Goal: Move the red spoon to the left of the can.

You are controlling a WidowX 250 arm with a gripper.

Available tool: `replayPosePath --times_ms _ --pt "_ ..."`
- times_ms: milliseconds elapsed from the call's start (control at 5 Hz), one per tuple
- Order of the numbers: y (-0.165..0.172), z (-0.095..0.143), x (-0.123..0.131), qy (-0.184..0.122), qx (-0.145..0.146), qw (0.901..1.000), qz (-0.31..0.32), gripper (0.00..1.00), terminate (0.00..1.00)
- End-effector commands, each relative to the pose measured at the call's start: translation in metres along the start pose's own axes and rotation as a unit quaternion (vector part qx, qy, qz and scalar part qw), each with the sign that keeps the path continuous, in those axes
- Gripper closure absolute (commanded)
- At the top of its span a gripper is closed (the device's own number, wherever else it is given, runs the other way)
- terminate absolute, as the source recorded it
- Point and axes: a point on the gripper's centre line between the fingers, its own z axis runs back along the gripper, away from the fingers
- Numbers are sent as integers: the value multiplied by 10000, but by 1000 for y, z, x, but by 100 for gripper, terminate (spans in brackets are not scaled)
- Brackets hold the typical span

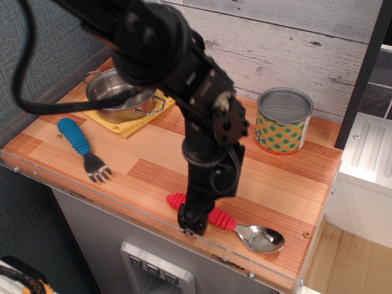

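Because its thick ribbed red rubber handle should grip well and its shiny metal bowl would slip, the red spoon (pixel 228 223) is best taken mid-handle. It looks light and stiff. It lies at the wooden bench's (pixel 288 177) front edge, handle left, bowl right. The black hand (pixel 191 225) covers the handle; its opening cannot be told.

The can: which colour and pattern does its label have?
The can has an orange-yellow label with green dots and a grey metal lid, seen clearly in the only view.
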Motion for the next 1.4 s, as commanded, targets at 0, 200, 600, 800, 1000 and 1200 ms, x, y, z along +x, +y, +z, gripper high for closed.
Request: replayPosePath --times_ms 0,200,600,800,1000,1200 --pt "-3 -3 -11 -20 115 9999 83 100 0" --pt "-3 2 -13 -81 158 9997 158 100 0" --pt "13 25 -33 -404 107 9879 1493 100 0" --pt "17 37 -52 -395 56 9622 2696 100 0" --pt "18 49 -62 -94 135 9249 3798 100 0" --pt "19 50 -65 -45 79 8698 4934 100 0"
